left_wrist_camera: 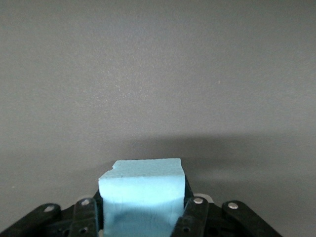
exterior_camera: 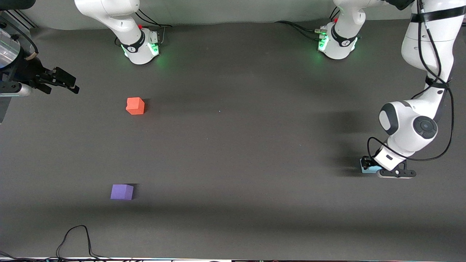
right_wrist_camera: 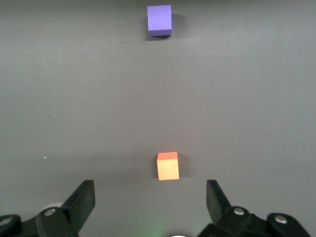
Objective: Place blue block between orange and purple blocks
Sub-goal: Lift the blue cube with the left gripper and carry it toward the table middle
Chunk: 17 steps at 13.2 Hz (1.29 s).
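Observation:
The pale blue block lies on the dark table near the left arm's end. My left gripper is down at the table and shut on it; in the left wrist view the blue block fills the gap between the fingers. The orange block and the purple block sit apart toward the right arm's end, the purple one nearer the front camera. My right gripper waits open and empty above that end. Its wrist view shows the gripper, the orange block and the purple block.
The two arm bases stand along the table's back edge. A black cable loops over the front edge. A silver and black wrist and gripper form the right arm's end.

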Motion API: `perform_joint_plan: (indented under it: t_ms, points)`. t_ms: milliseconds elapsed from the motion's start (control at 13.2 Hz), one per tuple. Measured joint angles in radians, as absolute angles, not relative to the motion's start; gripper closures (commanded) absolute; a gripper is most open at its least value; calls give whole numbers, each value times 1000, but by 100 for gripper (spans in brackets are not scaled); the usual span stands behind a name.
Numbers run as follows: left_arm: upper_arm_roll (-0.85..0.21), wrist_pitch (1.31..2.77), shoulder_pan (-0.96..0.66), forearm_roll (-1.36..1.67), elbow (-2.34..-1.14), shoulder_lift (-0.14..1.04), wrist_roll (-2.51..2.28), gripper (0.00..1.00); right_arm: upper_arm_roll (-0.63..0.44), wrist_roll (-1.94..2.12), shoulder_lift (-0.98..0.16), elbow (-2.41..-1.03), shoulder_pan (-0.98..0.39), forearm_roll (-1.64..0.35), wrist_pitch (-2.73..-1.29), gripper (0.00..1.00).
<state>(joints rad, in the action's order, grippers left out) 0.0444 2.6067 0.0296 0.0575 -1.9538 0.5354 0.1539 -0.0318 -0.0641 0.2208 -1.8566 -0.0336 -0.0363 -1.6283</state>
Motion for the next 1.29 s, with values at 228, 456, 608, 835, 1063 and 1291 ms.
perform_joint_plan:
  t_ms: [228,456,608,835,1063,1291]
  points:
    - [47,2214,30,58,-1731,484,154,60,-32,-64,229,-1857,-34,-36,-1628,0]
    - [40,1904,14,60,-1537,439,113,60,-32,-64,231,-1857,-34,-36,-1628,0]
    - [32,1797,-49,64,-1459,436,15,60,-32,-64,231,-1857,-34,-36,-1628,0]
    - [23,1764,-238,67,-1405,440,-243,60,-32,-64,231,-1859,-34,-36,-1628,0]
    - [19,1789,-462,67,-1377,460,-541,60,-31,-64,231,-1864,-34,-36,-1628,0]
    - [20,1925,-684,11,-1361,521,-824,59,-31,-64,231,-1874,-34,-36,-1629,0]
